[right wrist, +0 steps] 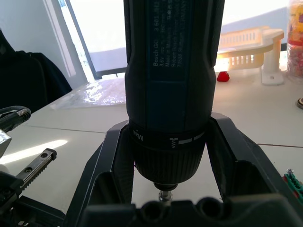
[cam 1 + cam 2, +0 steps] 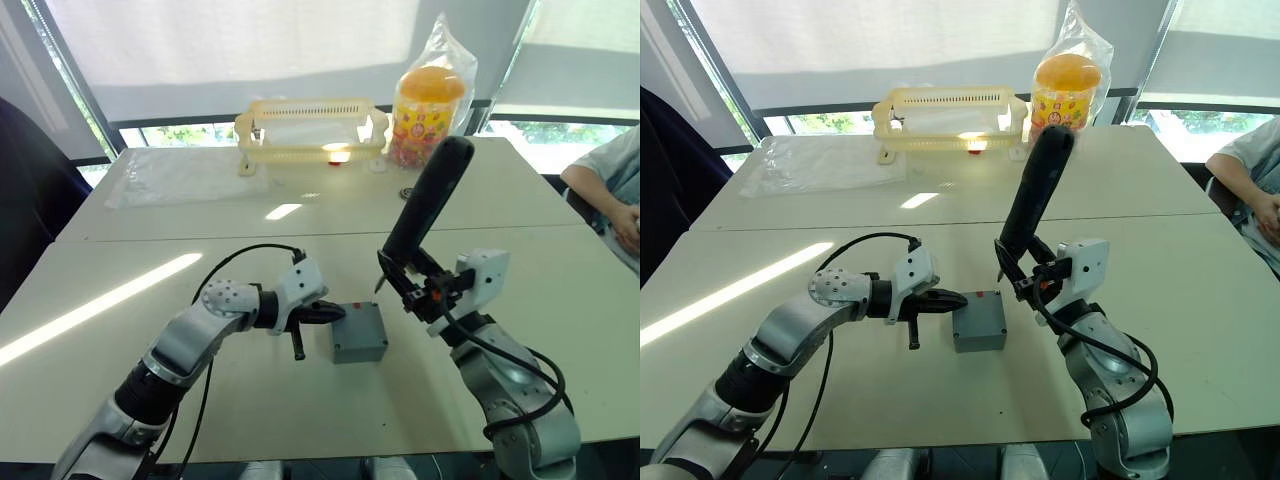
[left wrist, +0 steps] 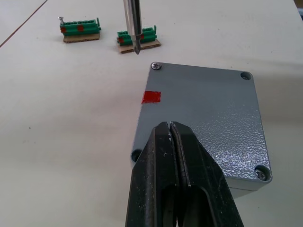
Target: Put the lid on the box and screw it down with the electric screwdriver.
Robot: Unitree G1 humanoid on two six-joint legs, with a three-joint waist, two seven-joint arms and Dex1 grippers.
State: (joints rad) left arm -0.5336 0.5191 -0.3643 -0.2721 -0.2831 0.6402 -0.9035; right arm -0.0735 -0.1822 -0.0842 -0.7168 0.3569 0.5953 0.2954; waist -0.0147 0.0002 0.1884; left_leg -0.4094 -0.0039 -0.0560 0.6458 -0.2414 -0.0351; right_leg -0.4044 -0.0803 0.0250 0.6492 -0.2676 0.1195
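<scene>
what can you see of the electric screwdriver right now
The electric screwdriver is a thick black cylinder with printed lettering and a thin metal bit at its tip. The right gripper clamps its lower end; the body leans up and away. Its bit hangs at about lid height, near the screw corner of the lid, not touching.

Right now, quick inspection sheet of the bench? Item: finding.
Surface: pale table, sunlit streaks.
Job's things: lid already sits on the box; screws seen in two corners, two holes look empty. Electric screwdriver held tilted, bit hovering near one screwed corner.
Clutter: two green connector pieces beyond the box; yellow rack, bagged orange-lidded jar, clear plastic sheet.
Grippers: left gripper shut, tips over the lid; right gripper shut on the screwdriver.
Cables: black cable loops over left arm.
Surroundings: windows with blinds; person's arm at right.
</scene>
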